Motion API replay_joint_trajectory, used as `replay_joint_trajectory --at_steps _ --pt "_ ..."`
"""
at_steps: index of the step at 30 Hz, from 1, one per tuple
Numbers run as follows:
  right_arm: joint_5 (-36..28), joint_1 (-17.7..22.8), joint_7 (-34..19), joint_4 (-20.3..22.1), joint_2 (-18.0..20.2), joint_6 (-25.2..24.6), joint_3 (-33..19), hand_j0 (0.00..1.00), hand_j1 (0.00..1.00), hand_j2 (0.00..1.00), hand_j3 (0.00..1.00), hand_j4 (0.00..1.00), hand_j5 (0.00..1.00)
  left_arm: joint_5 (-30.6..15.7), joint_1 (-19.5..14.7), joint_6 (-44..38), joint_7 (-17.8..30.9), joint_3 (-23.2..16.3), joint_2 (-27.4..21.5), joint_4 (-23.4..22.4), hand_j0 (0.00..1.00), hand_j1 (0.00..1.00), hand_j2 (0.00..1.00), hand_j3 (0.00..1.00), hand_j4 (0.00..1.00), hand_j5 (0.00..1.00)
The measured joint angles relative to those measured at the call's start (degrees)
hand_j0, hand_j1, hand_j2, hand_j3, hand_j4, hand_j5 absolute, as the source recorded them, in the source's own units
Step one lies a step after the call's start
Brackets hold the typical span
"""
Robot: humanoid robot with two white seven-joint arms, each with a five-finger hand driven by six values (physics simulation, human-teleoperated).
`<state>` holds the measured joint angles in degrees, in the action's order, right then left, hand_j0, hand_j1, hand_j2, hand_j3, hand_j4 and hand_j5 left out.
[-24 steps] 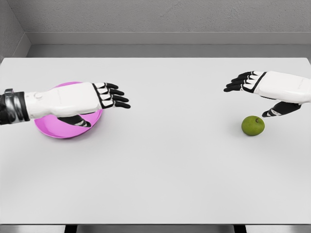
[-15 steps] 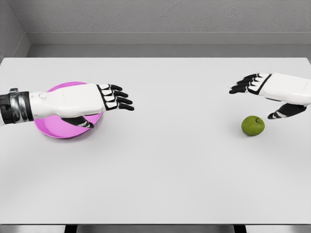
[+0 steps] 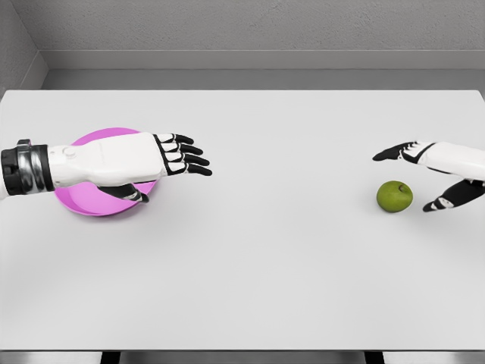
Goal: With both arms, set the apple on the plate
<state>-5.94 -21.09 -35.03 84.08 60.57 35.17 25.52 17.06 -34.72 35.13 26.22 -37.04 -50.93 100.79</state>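
Head view. Grey walls back a white table [image 3: 250, 258] that fills most of the frame. At left lies a pink plate [image 3: 83, 205], partly covered by the left hand [image 3: 155, 161], which hovers above it with fingers [image 3: 189, 159] extended and loosely spread toward the right, holding nothing. At right, a green apple [image 3: 395, 196] rests on the table, well apart from the plate. The right hand [image 3: 443, 171] sits just beside the apple on its right, thumb and fingers held wide apart, not closed on the fruit.

Green apple [image 3: 395, 196], magenta plate [image 3: 95, 206], white table [image 3: 265, 265]
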Motion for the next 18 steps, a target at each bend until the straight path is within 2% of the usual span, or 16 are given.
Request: replay_joint_trajectory --at_steps 8,18 --pt "-1.2 -0.2 0.0 -1.6 -0.9 0.0 1.9 1.0 1.0 1.0 1.0 1.0 1.0 0.0 0.1 0.0 0.1 0.0 0.0 0.0 1.0 1.0 1.0 1.0 1.0 1.0" --pt "2.5 -0.7 0.0 -6.5 -4.3 0.0 2.9 1.0 1.0 1.0 1.0 1.0 1.0 0.0 0.0 0.0 0.1 0.0 0.0 0.0 1.0 1.0 1.0 1.0 1.0 1.0"
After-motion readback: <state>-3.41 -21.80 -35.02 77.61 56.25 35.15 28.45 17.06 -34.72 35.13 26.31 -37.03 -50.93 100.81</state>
